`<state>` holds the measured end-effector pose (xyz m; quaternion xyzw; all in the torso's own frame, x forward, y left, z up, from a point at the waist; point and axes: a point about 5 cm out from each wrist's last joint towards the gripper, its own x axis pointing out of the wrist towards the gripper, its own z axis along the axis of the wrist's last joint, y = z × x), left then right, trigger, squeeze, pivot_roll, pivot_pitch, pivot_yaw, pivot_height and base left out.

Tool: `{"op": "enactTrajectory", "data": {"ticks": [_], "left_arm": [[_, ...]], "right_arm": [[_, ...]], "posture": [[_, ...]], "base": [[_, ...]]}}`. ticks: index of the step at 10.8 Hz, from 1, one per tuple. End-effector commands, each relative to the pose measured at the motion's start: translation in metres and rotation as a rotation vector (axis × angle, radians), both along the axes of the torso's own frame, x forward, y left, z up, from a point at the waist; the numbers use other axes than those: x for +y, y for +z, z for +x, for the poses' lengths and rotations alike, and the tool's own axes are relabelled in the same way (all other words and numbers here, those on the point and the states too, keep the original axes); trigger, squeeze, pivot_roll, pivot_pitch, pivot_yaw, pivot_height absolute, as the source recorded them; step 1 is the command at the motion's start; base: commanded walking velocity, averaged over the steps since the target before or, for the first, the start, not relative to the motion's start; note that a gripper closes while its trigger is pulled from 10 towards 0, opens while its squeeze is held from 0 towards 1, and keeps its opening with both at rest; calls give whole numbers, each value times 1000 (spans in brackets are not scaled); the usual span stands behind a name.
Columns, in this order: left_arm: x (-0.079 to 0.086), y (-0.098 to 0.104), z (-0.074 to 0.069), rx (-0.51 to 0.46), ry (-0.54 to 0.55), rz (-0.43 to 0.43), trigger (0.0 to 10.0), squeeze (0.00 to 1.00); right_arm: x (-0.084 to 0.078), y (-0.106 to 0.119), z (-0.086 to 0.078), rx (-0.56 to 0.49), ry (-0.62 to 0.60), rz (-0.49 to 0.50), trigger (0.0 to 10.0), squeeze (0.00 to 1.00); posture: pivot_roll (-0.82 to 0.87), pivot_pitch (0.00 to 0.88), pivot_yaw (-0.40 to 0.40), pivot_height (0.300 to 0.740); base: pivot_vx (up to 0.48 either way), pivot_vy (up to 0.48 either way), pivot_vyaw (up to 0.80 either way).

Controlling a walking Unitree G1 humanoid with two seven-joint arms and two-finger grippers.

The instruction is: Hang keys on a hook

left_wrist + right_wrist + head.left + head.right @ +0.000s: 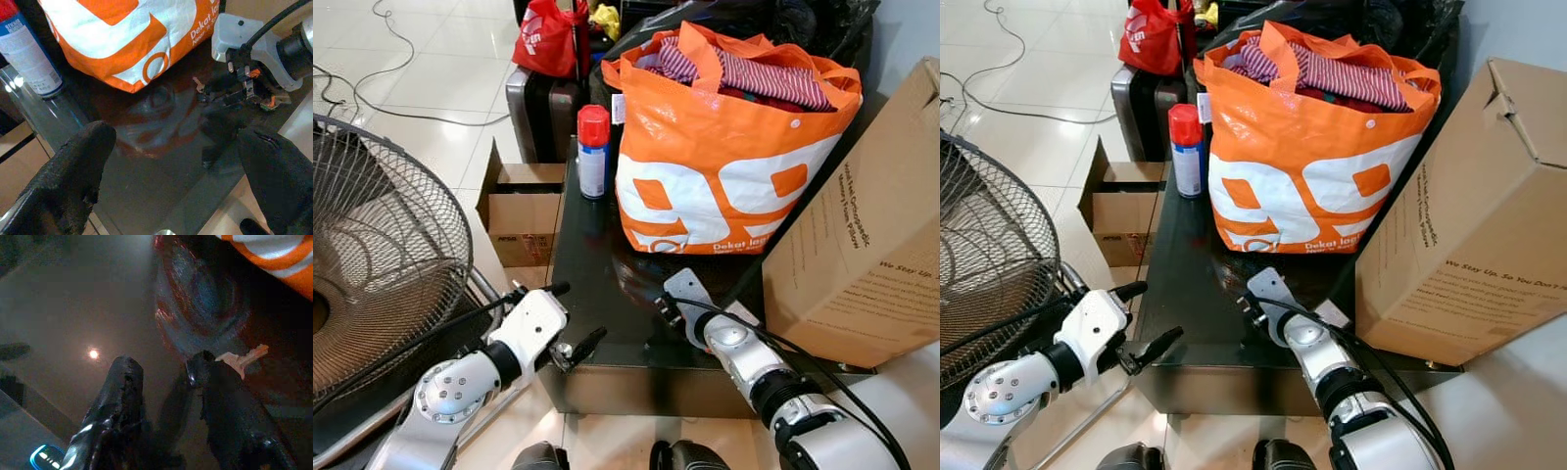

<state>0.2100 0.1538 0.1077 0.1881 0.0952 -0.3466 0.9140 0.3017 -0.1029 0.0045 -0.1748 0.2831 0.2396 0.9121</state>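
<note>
Small metal key (243,358) on glossy black glass table (597,284); right gripper (166,382) fingers slightly apart, one touching key, nothing gripped. Left gripper (171,171) wide open, empty. Crinkly orange bag (724,166), spray can (593,152) beside it.

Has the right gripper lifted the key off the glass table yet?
No. The key lies flat on the glass table beside one finger of the right gripper.

Counter (607,294) ahead: bag (724,147) far, spray can (593,152) left of it, key (244,360) near my right jaws; fan (382,255) left.
</note>
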Motion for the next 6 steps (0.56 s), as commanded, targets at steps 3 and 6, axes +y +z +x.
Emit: {"op": "enactTrajectory", "data": {"ticks": [3, 6], "left_arm": [[3, -4, -2, 9, -7, 8, 10000, 0], [5, -3, -4, 11, -16, 15, 10000, 0]], "right_arm": [[3, 5, 6, -34, -60, 29, 10000, 0], [8, 5, 7, -30, -58, 22, 10000, 0]], "posture": [[60, 172, -68, 740], [81, 197, -65, 740]], "base": [[0, 0, 0], [0, 0, 0]]}}
